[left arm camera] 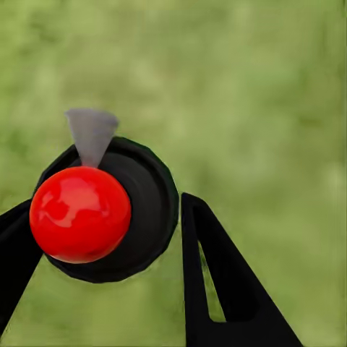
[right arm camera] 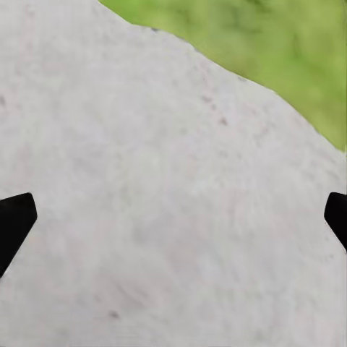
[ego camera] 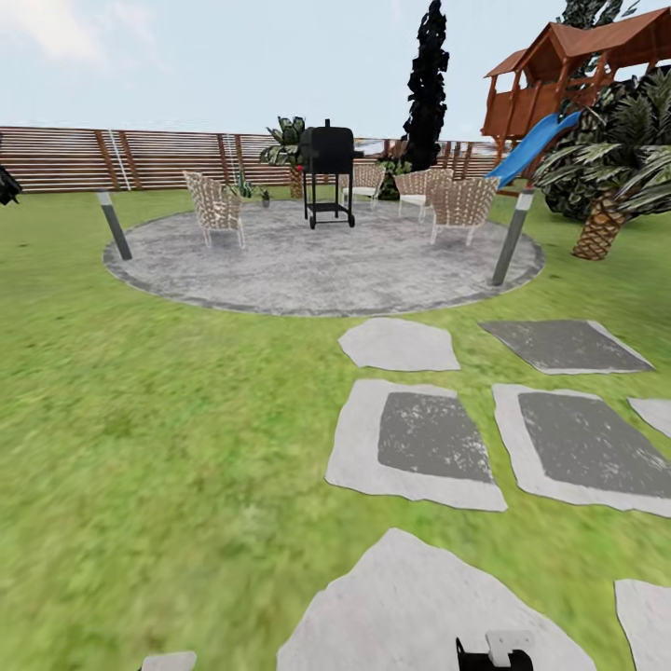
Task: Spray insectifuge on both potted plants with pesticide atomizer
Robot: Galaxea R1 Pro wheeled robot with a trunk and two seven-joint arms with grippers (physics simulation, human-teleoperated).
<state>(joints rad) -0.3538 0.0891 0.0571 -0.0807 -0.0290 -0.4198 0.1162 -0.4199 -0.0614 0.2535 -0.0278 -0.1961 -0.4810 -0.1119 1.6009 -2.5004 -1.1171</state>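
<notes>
A: What is seen nearest the robot?

B: In the left wrist view, the left gripper [left arm camera: 108, 238] is closed around the pesticide atomizer [left arm camera: 108, 210], a black round body with a glossy red ball on it and a small grey cone beside the ball. One black finger [left arm camera: 224, 289] is pressed against its side; blurred green lawn [left arm camera: 275, 108] is seen behind.

A: And the right gripper?

B: The right gripper [right arm camera: 173, 217] is spread wide, only its two dark fingertips [right arm camera: 14, 224] being seen at opposite edges of the right wrist view. A pale stone slab [right arm camera: 144, 181] is seen under it, with grass past the slab's edge.

A: What is shown farther out?

B: In the head view, stepping slabs [ego camera: 419, 438] of light stone with darker centres are laid across the grass of the garden [ego camera: 140, 419]. Beyond them a round paved patio [ego camera: 317, 261] is set, flanked by two short posts [ego camera: 116, 224]. On it stand wicker chairs [ego camera: 216, 207] and a black grill [ego camera: 328, 172].

A: And the background?

B: A slatted wooden fence [ego camera: 93, 158] is seen behind, a palm [ego camera: 606, 186] and a wooden play tower with a blue slide [ego camera: 531, 149] at the right. A small green plant [ego camera: 247, 189] is seen by the left chair; whether it is a potted plant of the task cannot be told.
</notes>
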